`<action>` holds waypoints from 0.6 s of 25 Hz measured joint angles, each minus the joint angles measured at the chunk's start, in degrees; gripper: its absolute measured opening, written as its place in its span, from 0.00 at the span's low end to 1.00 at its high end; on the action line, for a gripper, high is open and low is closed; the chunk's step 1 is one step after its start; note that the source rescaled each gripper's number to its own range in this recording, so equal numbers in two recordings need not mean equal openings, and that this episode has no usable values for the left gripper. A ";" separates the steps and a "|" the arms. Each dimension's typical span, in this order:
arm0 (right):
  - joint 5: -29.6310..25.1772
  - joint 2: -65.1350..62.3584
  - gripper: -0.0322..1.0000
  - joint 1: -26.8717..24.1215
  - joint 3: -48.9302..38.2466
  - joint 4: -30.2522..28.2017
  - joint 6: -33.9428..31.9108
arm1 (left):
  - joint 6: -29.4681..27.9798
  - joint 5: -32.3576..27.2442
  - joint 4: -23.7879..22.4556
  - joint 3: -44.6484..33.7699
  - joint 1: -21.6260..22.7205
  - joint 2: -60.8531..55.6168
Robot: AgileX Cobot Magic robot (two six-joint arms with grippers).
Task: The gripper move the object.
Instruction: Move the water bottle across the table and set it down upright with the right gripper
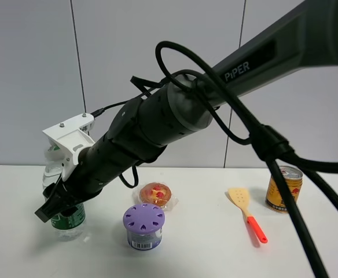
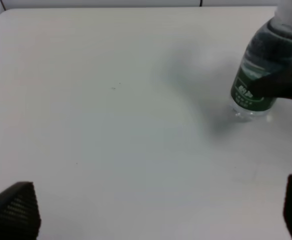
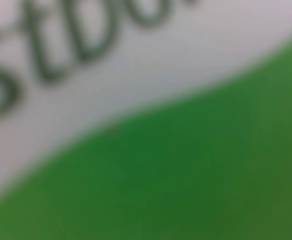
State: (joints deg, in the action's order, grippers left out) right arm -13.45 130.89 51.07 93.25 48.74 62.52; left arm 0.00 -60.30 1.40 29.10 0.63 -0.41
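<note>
The clear water bottle (image 1: 69,222) with a dark green label stands upright at the table's left. The right arm, black-sleeved with a white bracket (image 1: 70,136), reaches across from the right. Its gripper (image 1: 58,204) has black jaws closed around the bottle's middle. The left wrist view shows the bottle (image 2: 258,65) with a black jaw across it. The right wrist view is filled by the blurred green and white label (image 3: 186,175). My left gripper (image 2: 156,207) is open and empty over bare table, its fingertips (image 2: 16,212) wide apart.
A purple-lidded jar (image 1: 143,226) stands right of the bottle, with a wrapped pastry (image 1: 155,194) behind it. An orange spatula (image 1: 247,213) and a gold can (image 1: 284,188) are at the right. A black cable (image 1: 285,191) hangs in front.
</note>
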 joint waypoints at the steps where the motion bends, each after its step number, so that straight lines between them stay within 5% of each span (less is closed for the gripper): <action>1: 0.00 0.00 0.03 0.00 0.00 -0.24 0.00 | 0.00 0.00 0.00 0.00 0.00 0.00; 15: 0.00 0.00 0.05 0.00 0.00 -1.04 -0.04 | 0.00 0.00 0.00 0.00 0.00 0.00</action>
State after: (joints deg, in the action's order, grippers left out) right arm -13.45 130.89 51.07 93.25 47.70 62.48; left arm 0.00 -60.30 1.40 29.10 0.63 -0.41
